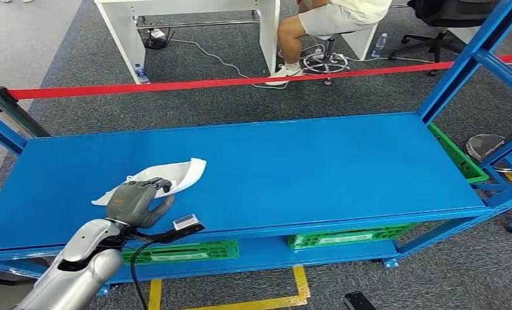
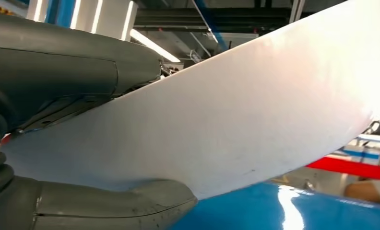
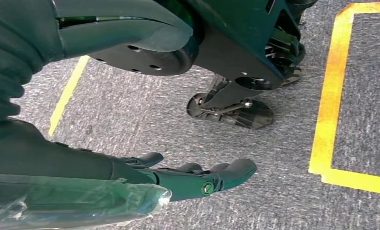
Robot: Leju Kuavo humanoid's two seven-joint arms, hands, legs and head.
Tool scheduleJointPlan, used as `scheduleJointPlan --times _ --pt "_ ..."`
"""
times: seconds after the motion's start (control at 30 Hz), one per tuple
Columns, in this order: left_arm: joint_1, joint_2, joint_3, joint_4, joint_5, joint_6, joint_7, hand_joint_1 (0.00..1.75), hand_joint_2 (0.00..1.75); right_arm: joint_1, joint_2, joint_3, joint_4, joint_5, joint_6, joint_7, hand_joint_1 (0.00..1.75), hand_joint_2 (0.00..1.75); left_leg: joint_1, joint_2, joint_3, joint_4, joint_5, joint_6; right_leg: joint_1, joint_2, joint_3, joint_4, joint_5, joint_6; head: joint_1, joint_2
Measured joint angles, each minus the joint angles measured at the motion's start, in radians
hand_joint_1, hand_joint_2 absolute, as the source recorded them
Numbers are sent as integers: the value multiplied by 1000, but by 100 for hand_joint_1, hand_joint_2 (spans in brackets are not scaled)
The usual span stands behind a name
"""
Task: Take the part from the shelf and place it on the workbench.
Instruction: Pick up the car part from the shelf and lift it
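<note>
Green bins: two crates (image 1: 350, 236) on the low shelf under the blue top (image 1: 318, 174); can't tell what's in them.
Side bin: one more green crate (image 1: 459, 155) at the rack's right end, inside hidden.
Part: white part (image 1: 176, 177), thin, curved like a shell, smooth w/ pointy ends. It sits near the front left of the blue top.
L hand: left hand (image 1: 137, 201) is wrapped on the part, thumb one side, fingers (image 2: 73, 67) the other.
R hand: right hand (image 3: 188, 179) hangs over grey floor (image 3: 130, 110) by yellow tape (image 3: 329, 96), fingers out straight, holding nothing.
</note>
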Motion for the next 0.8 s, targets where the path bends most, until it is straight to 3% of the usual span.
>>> scheduleJointPlan --times 0.1,0.13,0.2,0.27,0.3,0.33,0.37,0.43,0.5,0.6,0.63,0.7,0.77,0.8 --pt "59 16 4 -73 24 35 -35 175 175 8 0 -13 0 0 17 -24 0 175 0 2 3 -8 8 12 -2 1 0 -3 0 11 0 0" --pt "81 21 8 -100 31 52 -47 175 175 12 -1 -20 0 0 27 -34 0 175 4 3 4 -16 13 17 -1 1 -6 7 -11 14 1 0" --pt "128 31 20 -151 42 92 -72 175 175 18 -2 -39 2 0 47 -53 0 175 9 6 5 -27 19 24 0 -1 -42 87 -69 16 4 0" --pt "175 41 35 -191 44 134 -94 175 175 23 -2 -57 4 0 58 -66 0 175 9 8 2 -27 20 25 -1 -2 -98 219 -131 19 6 0" --pt "199 44 44 -208 44 157 -103 175 175 26 -2 -66 5 0 58 -71 0 175 9 9 2 -27 20 24 -2 -2 -115 261 -140 21 5 0" --pt "222 47 55 -225 45 179 -111 175 175 29 -2 -75 5 1 54 -76 0 175 9 9 1 -27 21 24 -2 -2 -116 265 -128 22 5 0" --pt "243 49 65 -240 46 199 -117 175 175 31 -2 -84 6 1 49 -80 0 175 9 9 1 -26 21 22 -3 -3 -98 230 -98 22 6 0" --pt "273 52 84 -267 48 221 -124 175 175 30 -2 -99 7 1 42 -83 0 175 11 8 0 -23 23 15 -4 -5 -26 91 -35 22 6 0" --pt "291 55 98 -288 49 231 -129 175 175 27 -2 -109 7 1 38 -89 0 175 9 5 -5 -18 27 2 -2 -3 19 7 -13 17 5 0" --pt "313 59 116 -316 65 251 -140 175 175 27 -1 -117 7 1 38 -88 0 175 10 2 -12 -13 35 -17 1 -2 14 -1 -6 -3 4 0" --pt "320 60 122 -324 73 258 -145 175 175 27 0 -119 8 1 42 -82 0 175 11 2 -17 -5 25 -23 0 -3 9 -1 -1 -12 3 0" --pt "331 63 134 -336 88 272 -157 175 175 27 1 -126 9 1 58 -75 0 175 15 2 -44 62 -42 -35 -2 -6 -6 -3 13 -29 -2 0" --pt "341 66 145 -344 100 282 -168 175 175 28 0 -132 10 0 77 -79 0 175 20 2 -83 191 -130 -44 0 -8 -26 -2 28 -36 -5 0" --pt "347 66 150 -347 105 287 -173 175 175 29 0 -134 10 -1 86 -82 0 175 21 2 -94 243 -153 -46 2 -9 -36 -1 35 -37 -5 0"
